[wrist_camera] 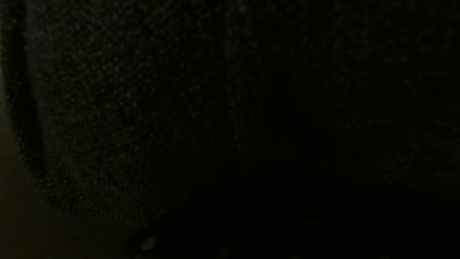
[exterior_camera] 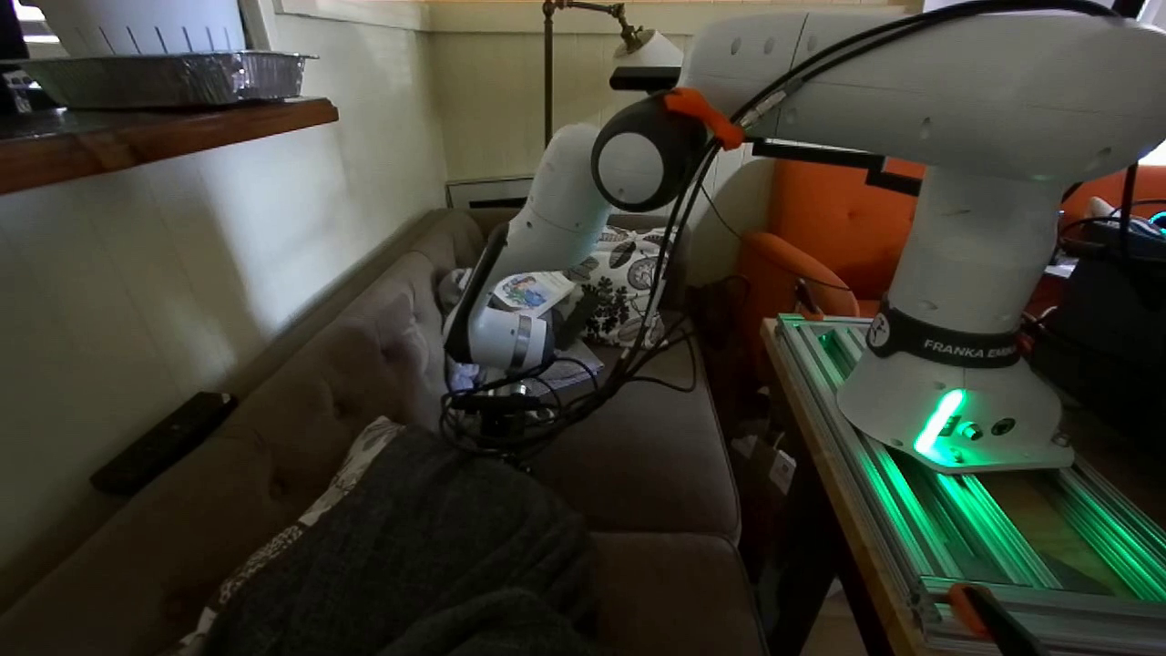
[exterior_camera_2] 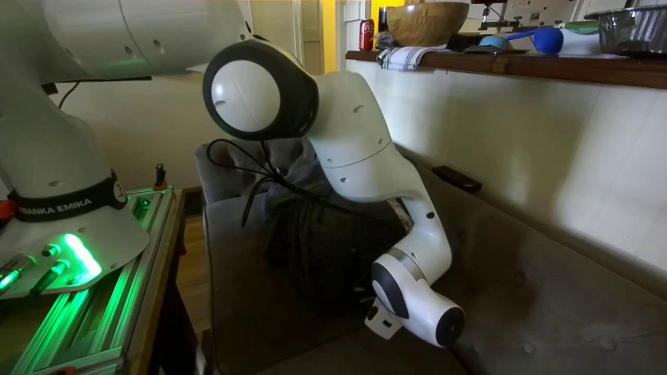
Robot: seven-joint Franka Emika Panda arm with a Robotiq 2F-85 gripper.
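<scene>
My gripper (exterior_camera: 506, 419) is low over the grey sofa (exterior_camera: 656, 446) in an exterior view, with black cables looped around it. It is at the far edge of a dark grey blanket (exterior_camera: 401, 538), which is draped over a patterned pillow (exterior_camera: 360, 460). In an exterior view the blanket (exterior_camera_2: 323, 239) is behind the wrist, which hides most of the gripper. The wrist view is very dark. Close blanket fabric (wrist_camera: 125, 108) fills most of it, and the gripper is a black shape (wrist_camera: 273, 208) at the bottom. Whether the fingers are open or hold cloth cannot be seen.
A leaf-patterned pillow (exterior_camera: 629, 282) and a picture book (exterior_camera: 533, 292) lie at the sofa's far end. A black remote-like object (exterior_camera: 164, 442) rests along the sofa back by the wall. A wooden ledge (exterior_camera: 173, 141) juts out above. The robot's table (exterior_camera: 820, 456) stands beside the sofa.
</scene>
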